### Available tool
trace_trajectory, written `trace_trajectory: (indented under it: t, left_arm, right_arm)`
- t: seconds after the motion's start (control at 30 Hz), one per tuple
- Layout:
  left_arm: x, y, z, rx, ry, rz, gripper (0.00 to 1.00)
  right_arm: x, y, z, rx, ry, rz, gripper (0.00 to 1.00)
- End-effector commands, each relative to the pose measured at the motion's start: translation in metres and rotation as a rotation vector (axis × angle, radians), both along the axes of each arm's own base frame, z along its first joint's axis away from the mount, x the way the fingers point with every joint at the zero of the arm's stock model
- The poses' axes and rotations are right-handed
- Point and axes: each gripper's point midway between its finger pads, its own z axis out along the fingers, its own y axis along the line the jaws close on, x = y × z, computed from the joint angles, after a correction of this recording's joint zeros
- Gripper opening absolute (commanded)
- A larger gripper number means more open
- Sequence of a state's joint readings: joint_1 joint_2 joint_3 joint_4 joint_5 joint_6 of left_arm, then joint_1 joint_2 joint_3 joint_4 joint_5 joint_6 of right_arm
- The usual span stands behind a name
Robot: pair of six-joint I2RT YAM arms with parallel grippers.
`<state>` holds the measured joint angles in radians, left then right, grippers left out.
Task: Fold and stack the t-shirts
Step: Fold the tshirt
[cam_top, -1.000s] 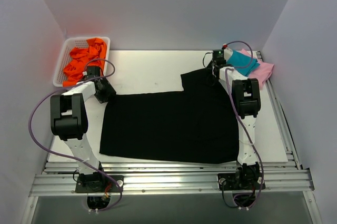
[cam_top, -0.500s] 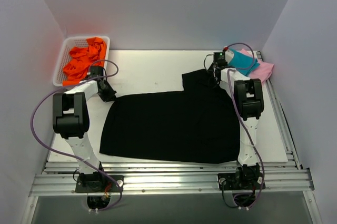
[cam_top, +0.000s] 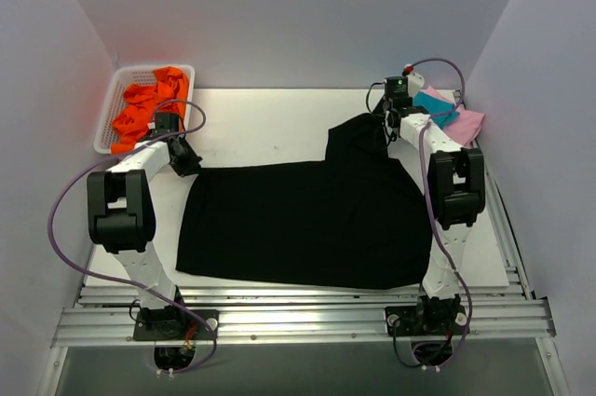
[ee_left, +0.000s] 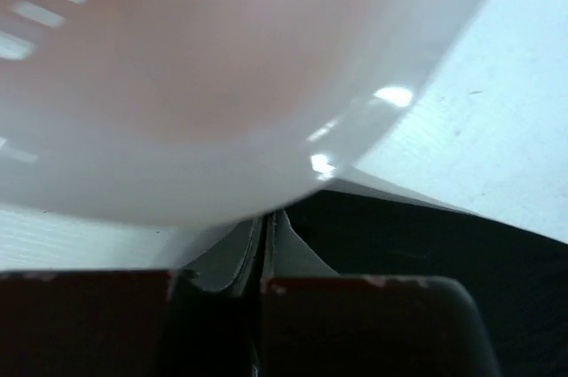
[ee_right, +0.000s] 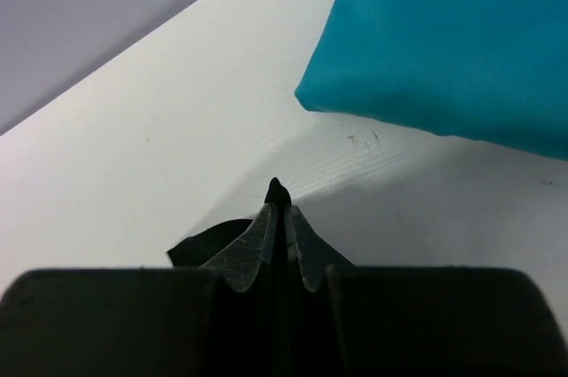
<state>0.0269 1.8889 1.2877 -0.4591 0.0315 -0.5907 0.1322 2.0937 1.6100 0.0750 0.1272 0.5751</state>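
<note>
My overhead camera looked down from behind both arm bases across the whole tabletop. The left wrist camera sat low, very near the white basket, which was blurred. The right wrist camera faced the teal shirt from close by. All three shared the black shirt.

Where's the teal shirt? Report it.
Top view: the teal shirt lies at the table's far right corner, on the pink shirt, just right of the black shirt.
</note>
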Motion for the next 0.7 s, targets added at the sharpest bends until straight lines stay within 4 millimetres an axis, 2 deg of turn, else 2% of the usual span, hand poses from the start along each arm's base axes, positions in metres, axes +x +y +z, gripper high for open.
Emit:
trace_trajectory:
  t: [0.0, 0.07, 0.1, 0.17, 0.2, 0.23, 0.27, 0.3, 0.33, 0.37, 0.4, 0.47, 0.5, 0.53, 0.57, 0.6, 0.67]
  left_arm:
    - [0.018, 0.015, 0.049, 0.039, -0.162, 0.036, 0.02]
    - [0.014, 0.016, 0.053, 0.039, -0.168, 0.038, 0.02]
    - [0.011, 0.016, 0.054, 0.039, -0.166, 0.039, 0.02]
    - [0.008, 0.016, 0.059, 0.04, -0.174, 0.041, 0.02]
    - [0.005, 0.015, 0.058, 0.04, -0.169, 0.04, 0.02]
    - [0.003, 0.015, 0.061, 0.038, -0.177, 0.04, 0.02]
    - [0.002, 0.015, 0.062, 0.038, -0.179, 0.04, 0.02]
    - [-0.002, 0.015, 0.059, 0.036, -0.172, 0.044, 0.02]
    - [-0.004, 0.015, 0.061, 0.036, -0.177, 0.043, 0.02]
    - [-0.006, 0.014, 0.062, 0.035, -0.179, 0.042, 0.02]
    - [-0.009, 0.015, 0.06, 0.035, -0.174, 0.045, 0.02]
    - [-0.017, 0.015, 0.06, 0.038, -0.174, 0.048, 0.02]
    - [-0.019, 0.015, 0.059, 0.037, -0.172, 0.048, 0.02]
    - [-0.025, 0.014, 0.06, 0.038, -0.172, 0.048, 0.02]
    - [-0.027, 0.014, 0.061, 0.038, -0.175, 0.048, 0.02]
    - [-0.03, 0.014, 0.061, 0.037, -0.174, 0.049, 0.02]
    - [-0.039, 0.014, 0.064, 0.039, -0.18, 0.052, 0.02]
  right_arm:
    - [-0.02, 0.005, 0.05, -0.047, -0.053, -0.003, 0.0]
    - [-0.029, 0.004, 0.058, -0.055, -0.064, -0.012, 0.0]
    - [-0.036, 0.007, 0.073, -0.052, -0.091, -0.009, 0.0]
    - [-0.051, 0.007, 0.069, -0.056, -0.08, -0.009, 0.0]
    - [-0.06, 0.011, 0.084, -0.052, -0.107, -0.002, 0.0]
    - [-0.07, 0.011, 0.077, -0.057, -0.089, -0.004, 0.0]
    - [-0.077, 0.012, 0.079, -0.059, -0.092, -0.003, 0.0]
    - [-0.087, 0.015, 0.095, -0.056, -0.125, -0.003, 0.0]
    - [-0.098, 0.015, 0.086, -0.063, -0.104, -0.001, 0.0]
    - [-0.105, 0.015, 0.088, -0.066, -0.108, 0.0, 0.0]
    - [-0.115, 0.014, 0.105, -0.063, -0.143, -0.006, 0.0]
    - [-0.135, 0.016, 0.099, -0.071, -0.121, -0.004, 0.0]
    - [-0.147, 0.014, 0.117, -0.062, -0.164, -0.01, 0.0]
    - [-0.156, 0.016, 0.121, -0.055, -0.178, -0.011, 0.0]
    - [-0.172, 0.013, 0.107, -0.064, -0.137, -0.007, 0.0]
    - [-0.186, 0.012, 0.124, -0.048, -0.178, -0.008, 0.0]
    - [-0.209, 0.013, 0.124, -0.047, -0.177, -0.005, 0.0]
